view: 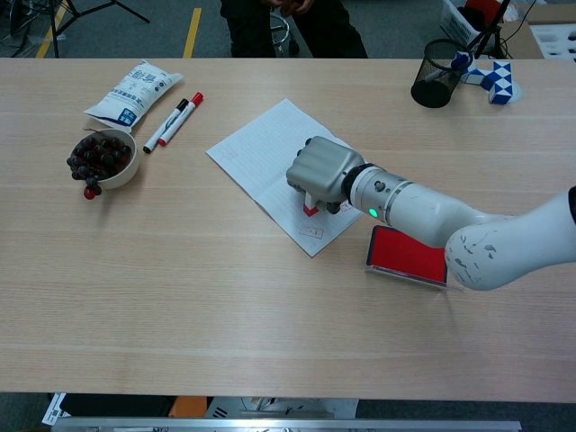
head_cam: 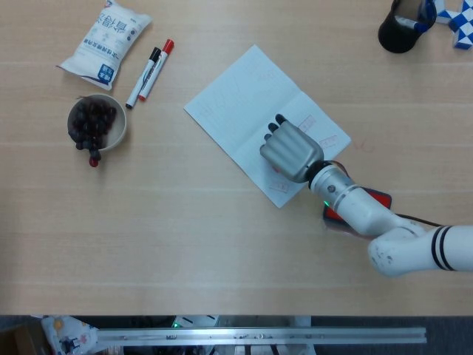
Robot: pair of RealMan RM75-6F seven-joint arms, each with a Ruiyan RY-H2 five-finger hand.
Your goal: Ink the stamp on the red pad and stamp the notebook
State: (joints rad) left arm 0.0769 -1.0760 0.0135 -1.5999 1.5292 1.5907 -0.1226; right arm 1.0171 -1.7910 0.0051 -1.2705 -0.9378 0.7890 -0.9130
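My right hand (head_cam: 290, 151) (view: 320, 170) grips a small stamp (view: 310, 208) with a red base and holds it down on the near corner of the open white notebook (head_cam: 244, 103) (view: 261, 148). Several faint red stamp marks show on the page, one mark (view: 311, 231) just in front of the stamp and others (head_cam: 332, 140) beside the hand. The red ink pad (view: 407, 254) (head_cam: 378, 197) lies to the right of the notebook, partly under my forearm in the head view. My left hand is in neither view.
A bowl of dark grapes (head_cam: 94, 123) (view: 101, 157) stands at the left, with two markers (head_cam: 151, 71) (view: 175, 118) and a white snack bag (head_cam: 107, 38) (view: 133, 89) behind it. A black pen cup (head_cam: 399, 28) (view: 435, 75) and a blue-white cube toy (view: 493, 79) sit far right.
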